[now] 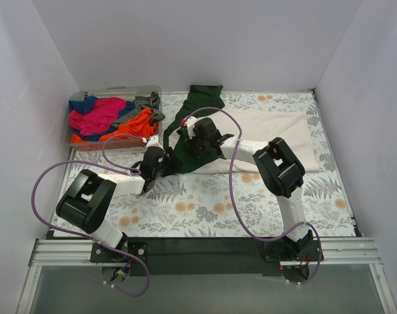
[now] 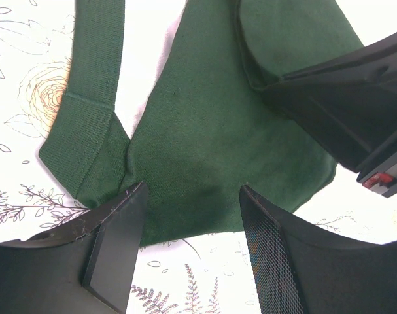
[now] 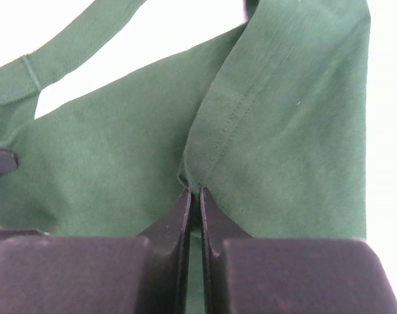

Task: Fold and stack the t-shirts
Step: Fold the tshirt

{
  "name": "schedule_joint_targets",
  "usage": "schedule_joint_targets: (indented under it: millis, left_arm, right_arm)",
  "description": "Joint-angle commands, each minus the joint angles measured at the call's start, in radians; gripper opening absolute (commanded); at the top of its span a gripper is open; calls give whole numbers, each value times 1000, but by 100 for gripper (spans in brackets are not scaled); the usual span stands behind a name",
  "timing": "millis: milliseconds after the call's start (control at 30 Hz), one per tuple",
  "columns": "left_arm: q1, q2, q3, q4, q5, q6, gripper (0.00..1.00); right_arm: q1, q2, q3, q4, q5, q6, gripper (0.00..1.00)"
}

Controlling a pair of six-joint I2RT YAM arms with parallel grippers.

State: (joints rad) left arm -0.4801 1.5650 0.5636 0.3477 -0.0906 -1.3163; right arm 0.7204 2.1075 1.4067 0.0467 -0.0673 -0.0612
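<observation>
Nearest the bases, the desk [image 1: 205, 203] lies bare under its flowered cover, which leaves room there to fold.

The left pincer [image 2: 191, 193] sits low over the near, dark green sleeve [image 2: 205, 131] of the cream tee [image 1: 270, 131]. Its jaws are apart, roughly half open, one on each side of the sleeve's lower edge. It grips nothing. I cannot tell whether the tips touch the cloth. Judging by that pose, it is lined up to take the sleeve's edge or pin it down, while the other arm does the lifting.

Just beyond it, the right pincer [image 3: 193, 193] has its jaws together, clamped on a raised ridge of the same sleeve along a stitched seam. The cloth peaks up into the tips and falls away on both sides. That suggests the sleeve is being pinched up so it can be drawn further across the body of the tee, as part of a first fold. From above, the two pincers are close together at the tee's left end, so they could get in each other's way if either swings.

The cream tee is spread flat across the far middle of the desk, body to the right. Its other green sleeve points toward the back wall. The near sleeve is already folded in over the tee.

At the far left, the bin [image 1: 69, 134] holds the other tees [image 1: 110, 118], magenta, orange, blue and grey, in a loose heap. They seem to be waiting their turn, so the task looks to be at an early stage.
</observation>
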Motion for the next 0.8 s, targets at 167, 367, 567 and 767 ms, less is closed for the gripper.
schedule_joint_targets:
  millis: [167,367,567,767]
  left_arm:
    - [0,20,-18,-118,-38,20,55]
    - [0,27,-10,-124,-34,23,55]
    - [0,40,-8,-122,-17,19,55]
    - [0,40,-11,-133,-17,19,55]
  right_arm:
    - [-39,-9,139,-14,118,-20,1]
    - [-107,32,195,-24,152,-20,1]
    - [-177,103,273,-22,190,-3,1]
    - [-196,152,340,-22,256,3,1]
